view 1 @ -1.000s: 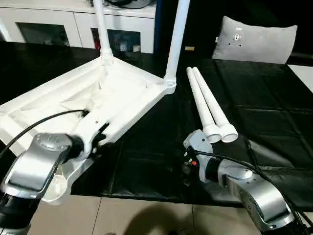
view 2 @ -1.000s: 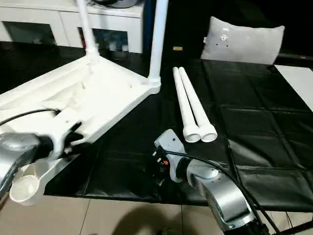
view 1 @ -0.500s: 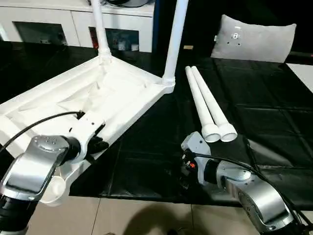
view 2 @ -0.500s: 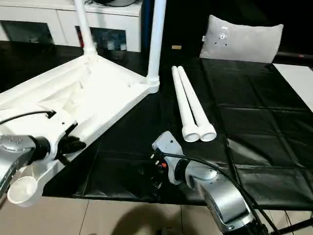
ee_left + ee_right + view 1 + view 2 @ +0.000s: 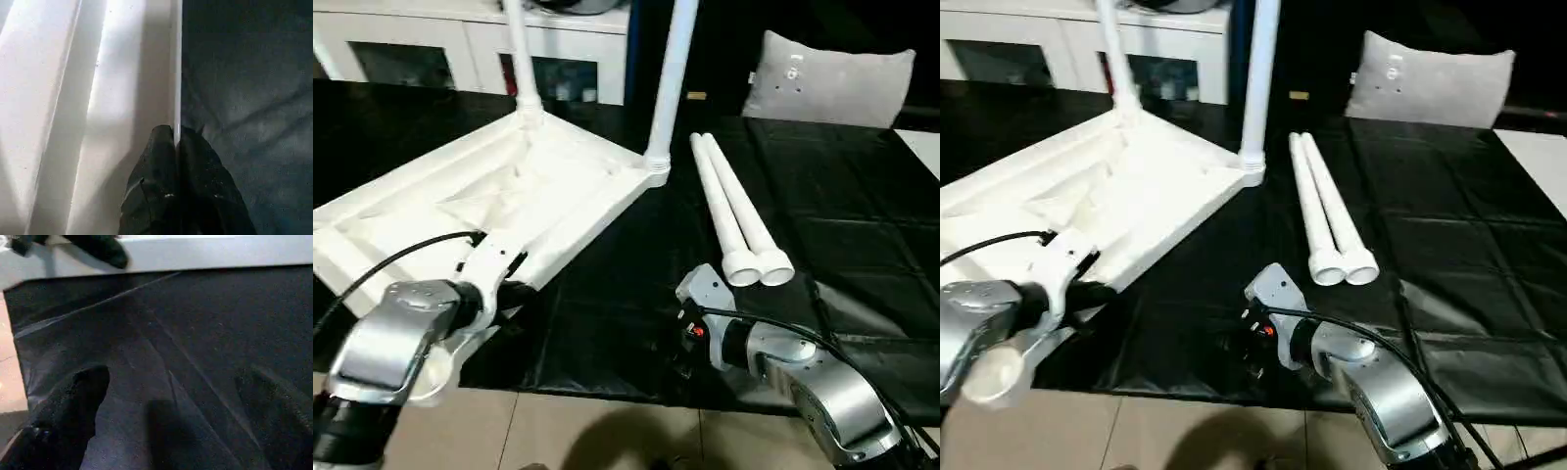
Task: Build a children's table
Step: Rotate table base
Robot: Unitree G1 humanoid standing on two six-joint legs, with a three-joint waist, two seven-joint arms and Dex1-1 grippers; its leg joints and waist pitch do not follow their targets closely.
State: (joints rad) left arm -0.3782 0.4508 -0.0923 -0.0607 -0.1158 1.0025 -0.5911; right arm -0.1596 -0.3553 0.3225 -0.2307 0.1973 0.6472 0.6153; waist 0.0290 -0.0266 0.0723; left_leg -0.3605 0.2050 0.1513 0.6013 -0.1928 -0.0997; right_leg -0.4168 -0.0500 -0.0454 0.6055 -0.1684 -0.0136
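The left hand [image 5: 176, 142] is clenched on the thin rim of the upturned top [image 5: 509, 196], which lies on the left of the black counter [image 5: 862, 245]. Two loose legs [image 5: 739, 220] lie side by side right of it. The right hand [image 5: 166, 431] hangs released over the counter.

top [image 5: 524, 191]: white plastic, upside down, ribbed underside up, lying on black-covered desk, near corner overhanging desk edge | fitted legs [image 5: 670, 73]: two white tubes upright in far corner sockets | loose legs [image 5: 736, 211]: two, touching side by side, flat on desk, just right of top, open ends toward near edge
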